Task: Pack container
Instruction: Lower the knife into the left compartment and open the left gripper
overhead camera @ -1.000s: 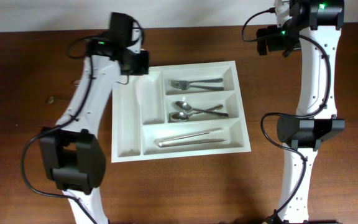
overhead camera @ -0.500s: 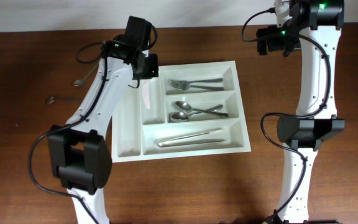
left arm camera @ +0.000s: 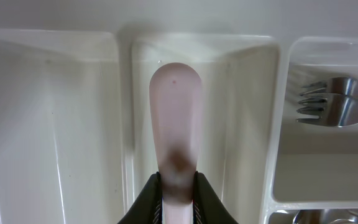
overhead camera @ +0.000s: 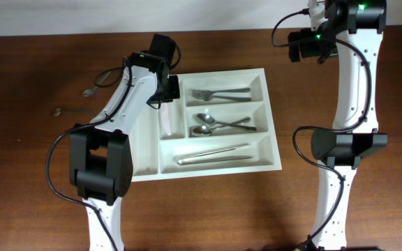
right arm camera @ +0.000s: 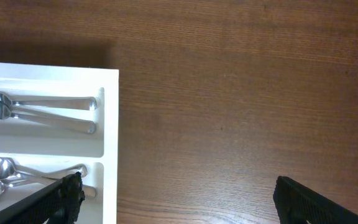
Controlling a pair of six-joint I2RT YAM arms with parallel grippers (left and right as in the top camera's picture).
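Observation:
The container (overhead camera: 142,148) is a large white cutlery tray in the middle of the table. My left gripper (overhead camera: 166,94) is shut on a pale, flat, round-ended piece of cutlery (left arm camera: 175,112). It holds the piece over the tray's second narrow long compartment (left arm camera: 241,124), near the far end. The piece also shows in the overhead view (overhead camera: 165,118). My right gripper (right arm camera: 176,193) is open and empty over bare wood, just right of the tray's back right corner (right arm camera: 109,118).
Forks (overhead camera: 218,93), spoons (overhead camera: 218,124) and long silver pieces (overhead camera: 213,155) lie in the three wider compartments. Two small spoons (overhead camera: 89,91) (overhead camera: 64,110) lie on the wood left of the tray.
My left arm has come down, from the tray's back left corner to over the narrow compartment, still holding the pale piece. The right arm has not moved.

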